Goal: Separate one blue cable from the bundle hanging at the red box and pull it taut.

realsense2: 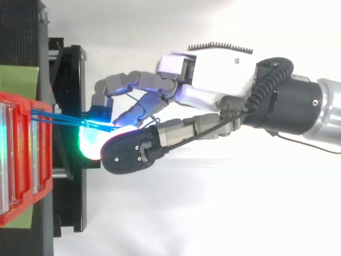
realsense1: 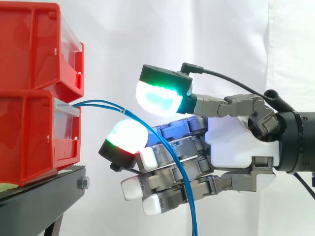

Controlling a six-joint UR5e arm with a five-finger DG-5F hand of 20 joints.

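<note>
Two thin blue cables (realsense1: 98,103) come out of the lower red bin (realsense1: 29,142) and run right to a bend. From there they drop steeply across the front of my hand (realsense1: 236,142) and off the bottom edge. At the bend they lie between the green-glowing thumb pad (realsense1: 157,96) above and a white-green fingertip (realsense1: 125,135) below, which nearly meet on them. From above, the blue cables (realsense2: 58,118) run from the red bin (realsense2: 42,160) into the tips of my hand (realsense2: 213,80). I cannot tell whether one strand or both are pinched.
A second red bin (realsense1: 34,44) is stacked on the lower one. Both stand on a black stand (realsense1: 44,196) at the left, whose edge (realsense2: 69,80) lies to the left of the fingertips. A white curtain hangs behind.
</note>
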